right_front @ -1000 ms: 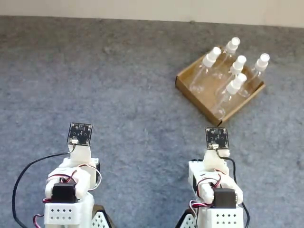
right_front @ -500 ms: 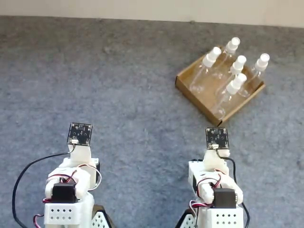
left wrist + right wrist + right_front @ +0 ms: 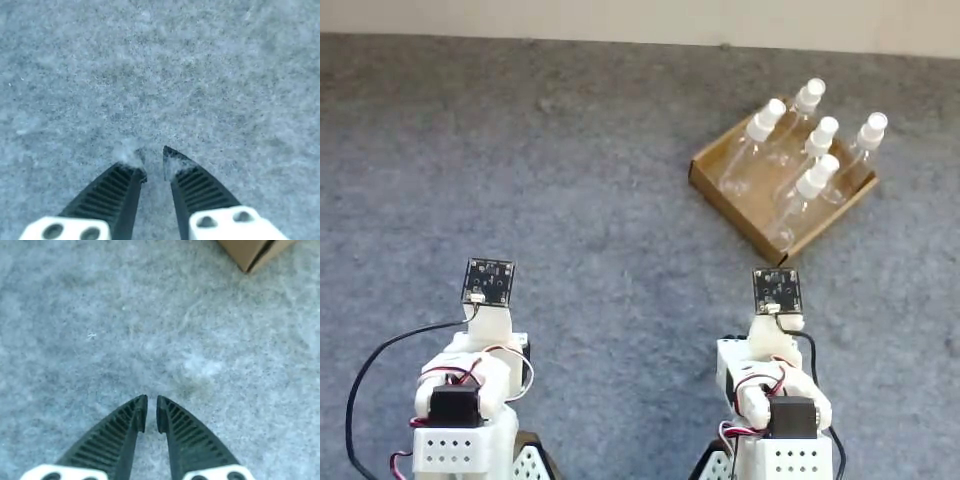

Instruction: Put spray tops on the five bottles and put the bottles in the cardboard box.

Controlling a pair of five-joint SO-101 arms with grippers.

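Several clear bottles [image 3: 798,192] with white spray tops [image 3: 823,168] lie side by side in the cardboard box [image 3: 712,183] at the back right of the grey carpet. A corner of that box [image 3: 252,251] reaches into the right wrist view. My left gripper [image 3: 153,161] is shut over bare carpet, holding nothing. My right gripper [image 3: 151,408] is also shut and holds nothing, a short way in front of the box. Both arms are folded back near the front edge, the left arm [image 3: 475,372] and the right arm [image 3: 772,372].
Grey carpet [image 3: 570,190] covers the whole table. A pale wall strip [image 3: 640,20] runs along the far edge. A black cable [image 3: 365,375] loops beside the left arm's base.
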